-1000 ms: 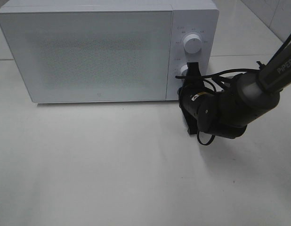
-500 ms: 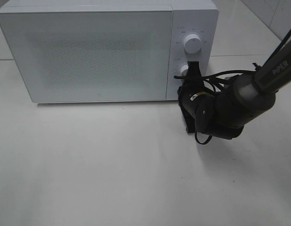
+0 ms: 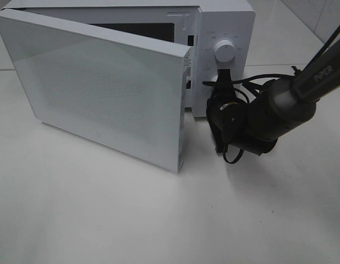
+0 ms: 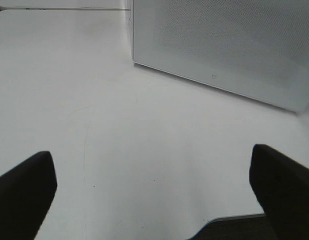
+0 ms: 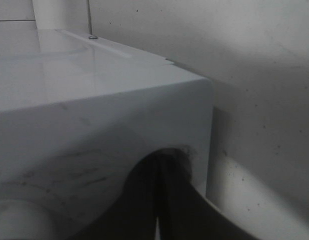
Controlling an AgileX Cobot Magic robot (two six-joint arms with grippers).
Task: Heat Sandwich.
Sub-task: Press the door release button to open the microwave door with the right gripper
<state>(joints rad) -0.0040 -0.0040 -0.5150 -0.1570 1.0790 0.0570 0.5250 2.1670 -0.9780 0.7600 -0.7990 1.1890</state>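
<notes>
Front of bench [image 3: 104, 220] is bare. Left claw [image 4: 153, 180] hangs low over it, fingers spread wide with nothing between them, facing the outer face of the microwave door [image 3: 104, 82]. Door stands partly open, hinged at left, free edge toward the bench front. Right claw [image 3: 224, 77] is pressed together and empty, tips at the control panel just under the upper dial [image 3: 224, 50] of the microwave [image 3: 230, 22] at the back edge. Sandwich is not in any view. Only a dark sliver of cavity [image 3: 142, 27] shows over the door, so I can't tell if it's inside, nor its heading or long axis. My read: the door gap is on the right claw's side, so that arm is nearer, but only the left is set to grasp.
</notes>
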